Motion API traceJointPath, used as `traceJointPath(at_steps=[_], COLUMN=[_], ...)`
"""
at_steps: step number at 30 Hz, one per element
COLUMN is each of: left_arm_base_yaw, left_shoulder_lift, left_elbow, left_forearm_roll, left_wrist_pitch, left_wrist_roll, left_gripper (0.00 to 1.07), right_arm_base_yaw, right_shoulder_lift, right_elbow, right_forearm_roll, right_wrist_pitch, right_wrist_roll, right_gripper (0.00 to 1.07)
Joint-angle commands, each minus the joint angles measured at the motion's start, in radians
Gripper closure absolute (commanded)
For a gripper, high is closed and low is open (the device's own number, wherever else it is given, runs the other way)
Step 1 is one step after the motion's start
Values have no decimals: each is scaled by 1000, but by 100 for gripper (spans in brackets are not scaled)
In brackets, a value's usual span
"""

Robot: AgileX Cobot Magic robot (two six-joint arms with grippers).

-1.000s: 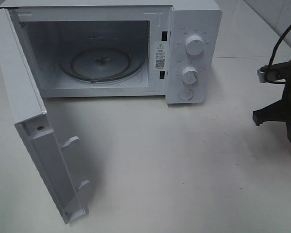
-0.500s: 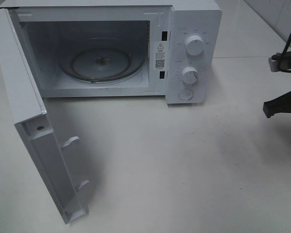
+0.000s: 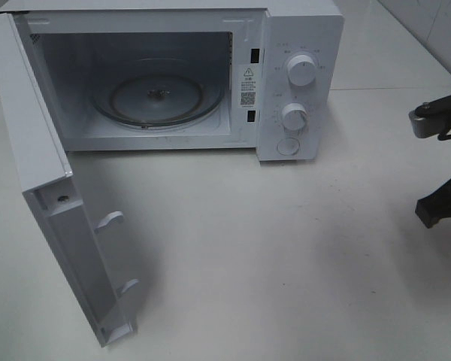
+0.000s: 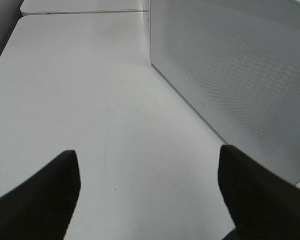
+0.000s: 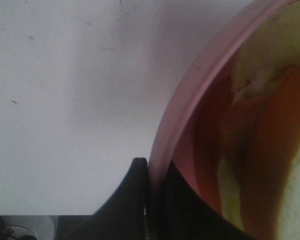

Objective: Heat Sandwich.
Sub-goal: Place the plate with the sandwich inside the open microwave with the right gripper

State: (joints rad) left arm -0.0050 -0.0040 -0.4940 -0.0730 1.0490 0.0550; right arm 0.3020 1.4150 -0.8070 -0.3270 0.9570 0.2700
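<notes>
Microwave [image 3: 301,83] stands far on the desk [image 3: 286,263], door [image 3: 52,188] swung wide left, turntable [image 3: 156,98] bare, ready for loading. Left claw [image 4: 149,152] hangs released beside a perforated white panel [image 4: 240,75]. Right claw [image 5: 149,167], at the right edge, is clenched on the rim of the pink plate [image 5: 190,95], sandwich [image 5: 270,115] lying on it, likely for carrying.

White microwave [image 3: 301,45] on white table [image 3: 286,248], its door [image 4: 240,70] finely dot-patterned; pink plate [image 5: 200,85]; sandwich [image 5: 270,150] crust orange-brown, filling pale yellow-green.
</notes>
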Motion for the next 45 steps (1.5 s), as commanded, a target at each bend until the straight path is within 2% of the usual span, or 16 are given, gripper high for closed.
traceJointPath(at_steps=[1, 7, 11, 17, 20, 28, 31, 41, 45], left_arm_base_yaw=[-3, -3, -3, -3, -3, -3, -3, -3, -3], left_shoulder_lift=[-22, -22, -22, -22, -22, -22, -22, -22, -22], left_elbow=[2, 2, 2, 2, 2, 2, 2, 2, 2], left_forearm_roll=[-3, -3, -3, -3, -3, -3, -3, -3, -3], left_wrist_pitch=[-12, -12, -12, -12, -12, -12, -12, -12, -12], left_wrist_roll=[0, 0, 0, 0, 0, 0, 0, 0, 0], left_gripper=[36, 36, 36, 36, 36, 36, 36, 36, 36], right_arm_base_yaw=[48, 133, 230, 310, 361, 424, 432, 446, 446], right_shoulder_lift=[-46, -95, -108, -108, -108, -108, -108, -108, -108], right_elbow=[30, 71, 105, 123, 123, 123, 123, 123, 123], right_forearm_roll=[-58, -84, -85, -144, -161, -161, -161, -154, -156], right_wrist_pitch=[18, -11, -62, -89, -89, -128, -149, -197, -222], right_wrist_roll=[0, -12, -103, -158, -270, -499, -564, -1069, -1122], right_gripper=[107, 107, 107, 107, 107, 107, 107, 107, 107])
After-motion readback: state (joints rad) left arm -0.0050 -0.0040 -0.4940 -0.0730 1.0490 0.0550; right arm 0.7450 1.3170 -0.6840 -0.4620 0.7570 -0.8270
